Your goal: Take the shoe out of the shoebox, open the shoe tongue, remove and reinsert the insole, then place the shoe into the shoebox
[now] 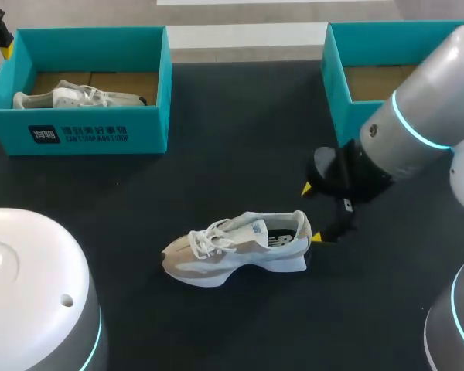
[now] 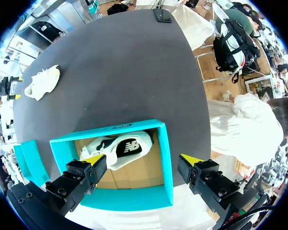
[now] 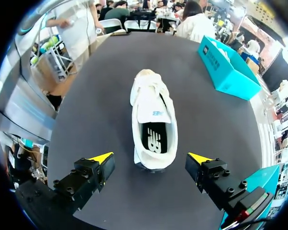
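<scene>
Your right gripper [image 1: 312,212] sits just behind the heel of the white-and-beige lace-up sneaker [image 1: 236,251]. Its fingers are spread to either side and grip nothing. The sneaker stands upright on the black tabletop [image 1: 240,147], dark insole visible inside. Your left gripper [image 2: 142,159] hangs over the open teal cardboard shoebox [image 2: 167,158], fingers spread wide. A second white sneaker [image 2: 120,149] lies in that box.
</scene>
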{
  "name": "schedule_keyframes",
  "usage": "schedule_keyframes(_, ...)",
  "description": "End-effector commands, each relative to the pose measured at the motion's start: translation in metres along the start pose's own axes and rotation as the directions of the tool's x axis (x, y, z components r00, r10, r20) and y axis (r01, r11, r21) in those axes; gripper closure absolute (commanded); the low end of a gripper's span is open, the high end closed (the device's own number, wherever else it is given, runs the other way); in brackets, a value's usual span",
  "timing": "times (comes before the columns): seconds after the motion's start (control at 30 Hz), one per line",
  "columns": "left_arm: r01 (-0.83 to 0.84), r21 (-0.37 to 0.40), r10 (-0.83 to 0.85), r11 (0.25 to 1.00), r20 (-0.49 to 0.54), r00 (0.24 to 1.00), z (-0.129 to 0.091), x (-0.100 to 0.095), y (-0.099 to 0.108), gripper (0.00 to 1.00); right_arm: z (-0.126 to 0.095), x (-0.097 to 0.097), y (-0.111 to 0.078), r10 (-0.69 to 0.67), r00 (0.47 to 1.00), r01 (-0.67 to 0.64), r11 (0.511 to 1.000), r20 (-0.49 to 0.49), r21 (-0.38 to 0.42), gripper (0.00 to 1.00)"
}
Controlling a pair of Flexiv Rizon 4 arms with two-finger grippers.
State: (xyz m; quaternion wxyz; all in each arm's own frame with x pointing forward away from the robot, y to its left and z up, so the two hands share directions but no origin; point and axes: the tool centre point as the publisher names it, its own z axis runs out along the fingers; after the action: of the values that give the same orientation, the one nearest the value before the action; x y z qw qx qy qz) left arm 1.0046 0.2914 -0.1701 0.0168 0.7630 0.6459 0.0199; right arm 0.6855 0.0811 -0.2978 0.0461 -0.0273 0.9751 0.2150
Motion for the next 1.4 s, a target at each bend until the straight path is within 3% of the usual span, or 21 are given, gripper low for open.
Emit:
schedule_keyframes(0.03,-0.001,-0.001,0.001,1.000,-0.002,1.000,0.000,0.000,0.000,0.00,0.013,0.004,-0.019,0.012,0.999,-0.006,0.994,0.048,-0.113,0.00)
schedule_keyframes(0.17,-0.001,-0.001,0.001,1.000,-0.002,1.000,0.000,0.000,0.000,0.00,0.020,0.001,-0.031,0.029,0.997,-0.015,0.982,0.073,-0.188,0.00)
schedule_keyframes(0.6,-0.001,-0.001,0.001,1.000,-0.002,1.000,0.000,0.000,0.000,0.00,0.032,-0.005,-0.058,0.060,0.996,-0.033,0.947,0.073,-0.321,0.00)
schedule_keyframes(0.7,-0.001,-0.001,0.001,1.000,-0.002,1.000,0.000,0.000,0.000,0.00,0.036,-0.006,-0.064,0.061,0.994,-0.022,0.921,0.086,-0.389,0.00)
schedule_keyframes(0.93,-0.001,-0.001,0.001,1.000,-0.002,1.000,0.000,0.000,0.000,0.00,0.049,-0.006,-0.078,0.087,0.992,-0.039,0.896,0.088,-0.442,0.00)
schedule_keyframes(1.07,-0.001,-0.001,0.001,1.000,-0.002,1.000,0.000,0.000,0.000,0.00,0.053,-0.007,-0.079,0.091,0.990,-0.026,0.867,0.109,-0.497,0.00)
schedule_keyframes(1.4,-0.001,-0.001,0.001,1.000,-0.002,1.000,0.000,0.000,0.000,0.00,0.061,-0.011,-0.078,0.120,0.989,-0.054,0.846,0.091,-0.530,0.00)
